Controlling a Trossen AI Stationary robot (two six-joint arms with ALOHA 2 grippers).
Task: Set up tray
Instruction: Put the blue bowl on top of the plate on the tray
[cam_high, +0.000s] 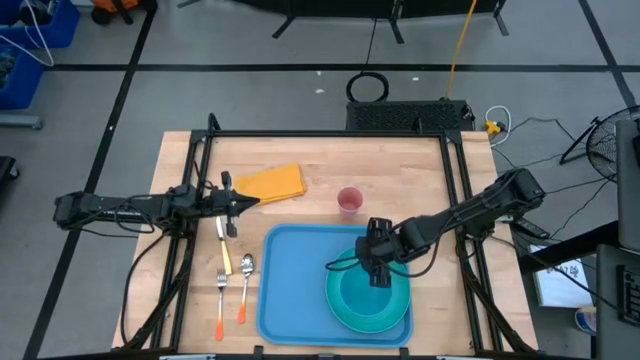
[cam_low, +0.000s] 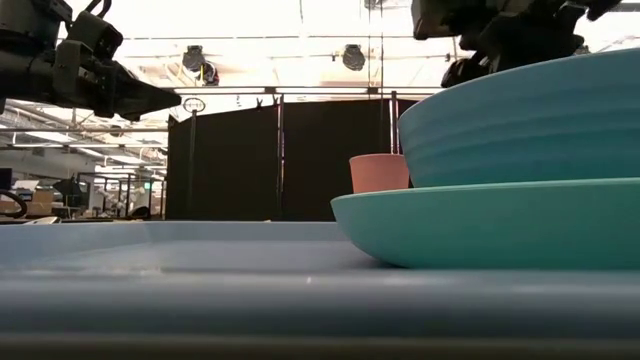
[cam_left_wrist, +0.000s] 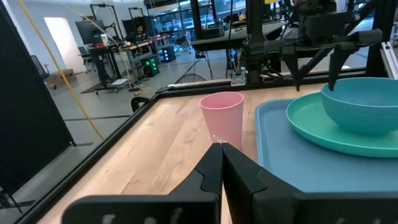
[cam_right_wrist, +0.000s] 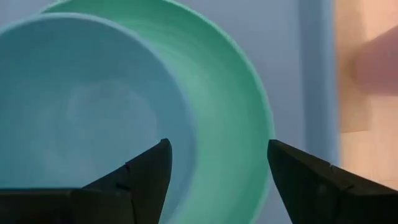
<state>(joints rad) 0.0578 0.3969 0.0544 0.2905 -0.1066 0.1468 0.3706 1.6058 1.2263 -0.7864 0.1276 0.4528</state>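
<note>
The light-blue tray (cam_high: 295, 290) lies on the wooden table, toward its near edge. A teal plate (cam_high: 395, 312) sits in the tray's right part, and a blue bowl (cam_high: 355, 292) stands on the plate. My right gripper (cam_high: 380, 278) hangs open above the bowl's far rim, pointing down. In the right wrist view one finger (cam_right_wrist: 146, 171) is over the bowl's (cam_right_wrist: 81, 106) inside and the other (cam_right_wrist: 305, 177) over the plate (cam_right_wrist: 233, 93). My left gripper (cam_high: 248, 201) is shut and off the table, beside a yellow napkin. A pink cup (cam_high: 349, 200) stands upright beyond the tray.
A yellow napkin (cam_high: 272, 183) lies on the far left of the table. A knife (cam_high: 224, 245), an orange-handled fork (cam_high: 221, 300) and a spoon (cam_high: 245, 285) lie left of the tray. Black frame rails (cam_high: 195, 180) run along the table's sides.
</note>
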